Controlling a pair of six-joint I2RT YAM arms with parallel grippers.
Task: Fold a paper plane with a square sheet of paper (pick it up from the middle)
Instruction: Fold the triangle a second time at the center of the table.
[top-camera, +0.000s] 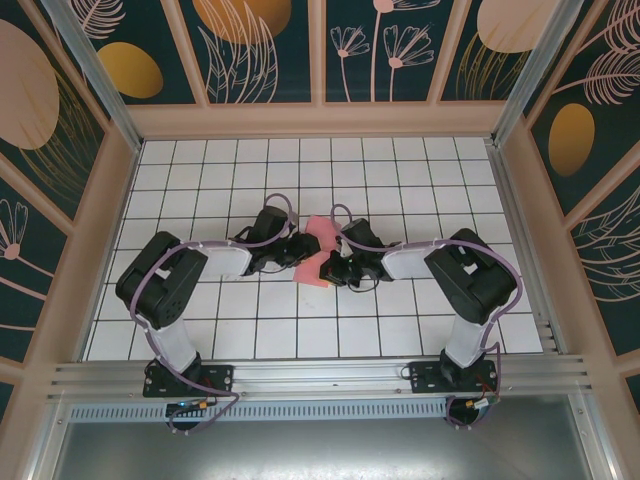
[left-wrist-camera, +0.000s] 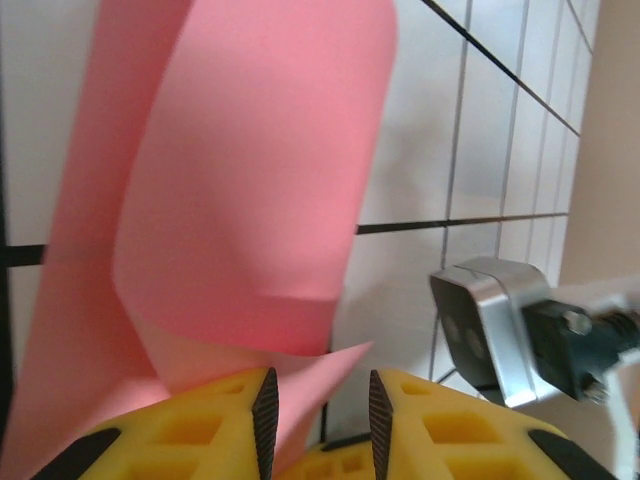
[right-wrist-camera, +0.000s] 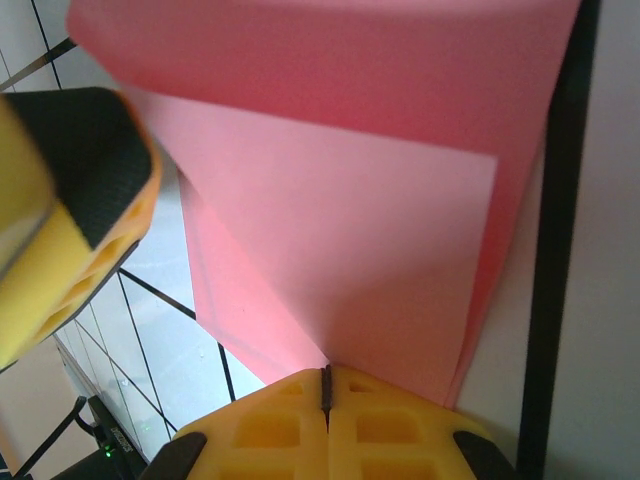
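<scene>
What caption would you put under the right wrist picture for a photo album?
The right gripper pinches a folded pink sheet of paper over the white tiled table.

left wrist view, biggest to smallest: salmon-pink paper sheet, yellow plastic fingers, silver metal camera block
1. salmon-pink paper sheet
2. yellow plastic fingers or silver metal camera block: unsure, fingers nearer and cropped

The salmon-pink sheet of thin paper (left-wrist-camera: 250, 170) looks matt and smooth, curling just above the left end effector (left-wrist-camera: 318, 420), whose yellow fingers (left-wrist-camera: 200, 430) are moulded plastic with black ribbed pads. The right end effector (right-wrist-camera: 326, 385) shows the same matt yellow plastic. To the right of the left end effector, a brushed silver metal block (left-wrist-camera: 490, 330) hangs over the white gridded table (left-wrist-camera: 480, 150), which is smooth and faintly glossy.
</scene>
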